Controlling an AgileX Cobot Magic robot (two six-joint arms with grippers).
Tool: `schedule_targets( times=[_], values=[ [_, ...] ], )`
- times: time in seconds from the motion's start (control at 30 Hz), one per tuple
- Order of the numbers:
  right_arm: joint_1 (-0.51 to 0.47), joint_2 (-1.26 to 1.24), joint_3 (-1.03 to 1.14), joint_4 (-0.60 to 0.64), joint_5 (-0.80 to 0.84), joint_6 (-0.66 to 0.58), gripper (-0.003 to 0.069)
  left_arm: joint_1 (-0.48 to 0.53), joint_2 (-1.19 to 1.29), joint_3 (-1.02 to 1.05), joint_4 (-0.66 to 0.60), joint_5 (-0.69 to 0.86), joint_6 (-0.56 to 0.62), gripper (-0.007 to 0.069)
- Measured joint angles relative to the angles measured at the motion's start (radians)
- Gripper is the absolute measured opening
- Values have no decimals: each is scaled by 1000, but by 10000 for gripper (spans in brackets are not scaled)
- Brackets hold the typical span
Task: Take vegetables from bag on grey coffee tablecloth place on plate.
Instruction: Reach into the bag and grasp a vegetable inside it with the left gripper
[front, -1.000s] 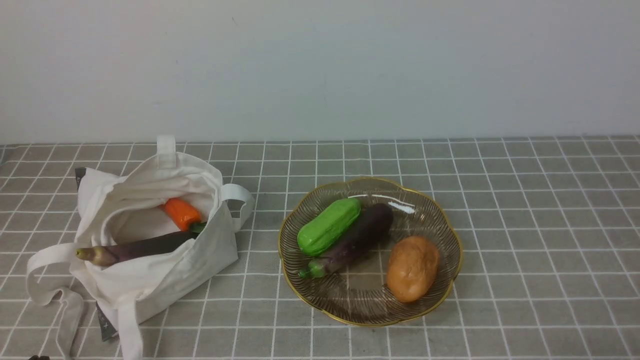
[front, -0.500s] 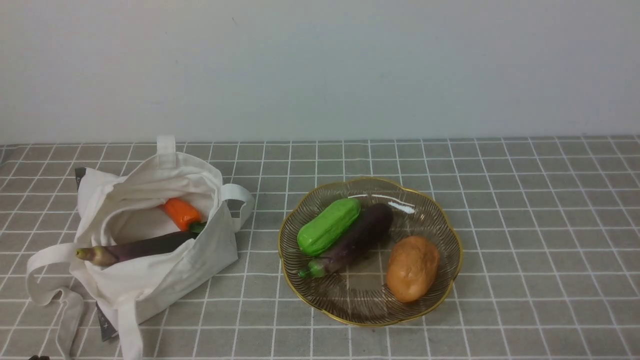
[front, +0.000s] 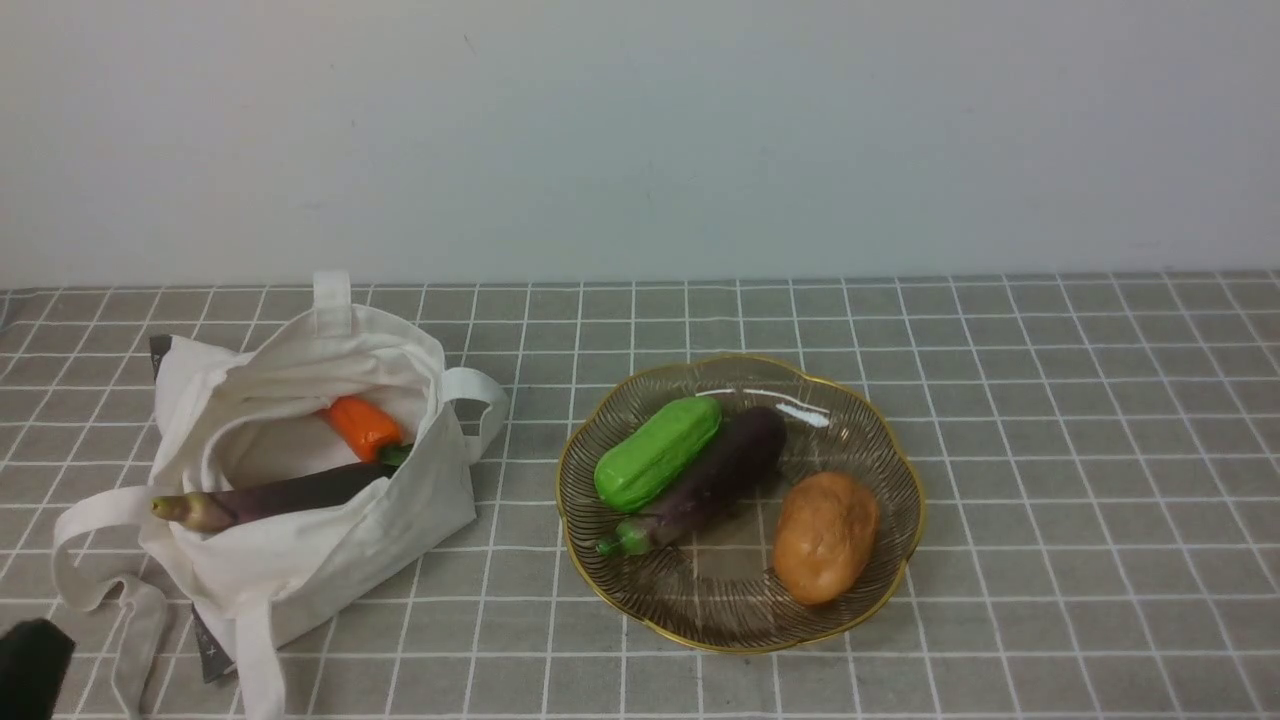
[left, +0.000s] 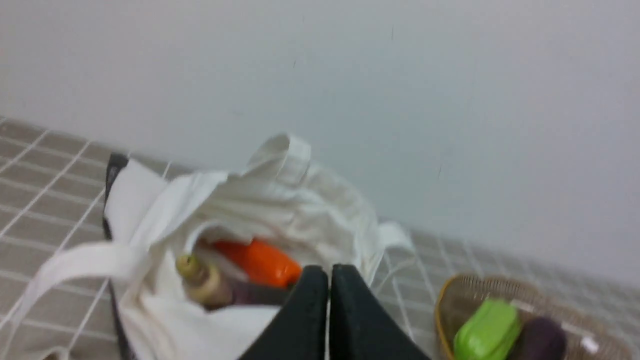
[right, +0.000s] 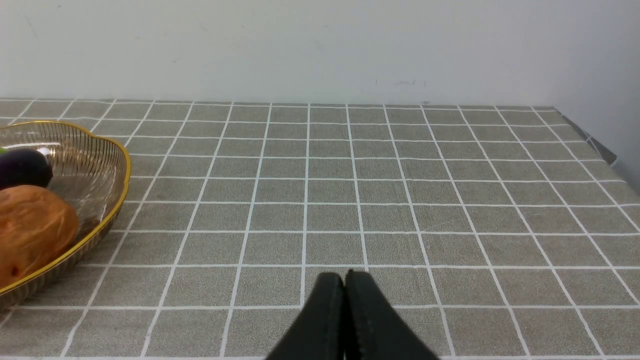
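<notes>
Black left gripper (left: 328, 274) just poked into front view at near-left corner, absent a moment ago. Fingers pressed together, nothing held, nosing toward bag (front: 300, 560) by left edge. Slim eggplant (front: 270, 495) and orange vegetable (front: 360, 425) both inside bag; plate (front: 860, 425) waits mid-bench. Next pick looks underway. Right gripper (right: 345, 277) pinched closed, empty.

Saw no readable txt, nos. or brand anywhere. Dark grey tag (front: 212, 648) at the near corner of the bag (front: 320, 540) bore a tiny pale mark, too small for me to read.
</notes>
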Motion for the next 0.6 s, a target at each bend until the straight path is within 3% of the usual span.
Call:
schedule_targets(
  times=[0.17, 0.23, 0.3, 0.37, 0.47, 0.5, 0.6],
  values=[
    [0, 0, 0, 0, 0, 0, -13, 0, 0, 0, -11, -186, 4, -5],
    [0, 0, 0, 0, 0, 0, -13, 0, 0, -26, -17, -339, 3, -5],
    [0, 0, 0, 0, 0, 0, -13, 0, 1, -81, -19, -329, 2, -5],
    [0, 0, 0, 0, 0, 0, -13, 0, 16, -177, -19, -255, 4, -5],
    [0, 0, 0, 0, 0, 0, -13, 0, 162, -416, 15, 115, 70, -5],
    [0, 0, 0, 0, 0, 0, -13, 0, 187, -443, 20, 140, 80, -5],
    [0, 0, 0, 0, 0, 0, -13, 0, 446, -673, 57, 600, 156, -5]
  ],
)
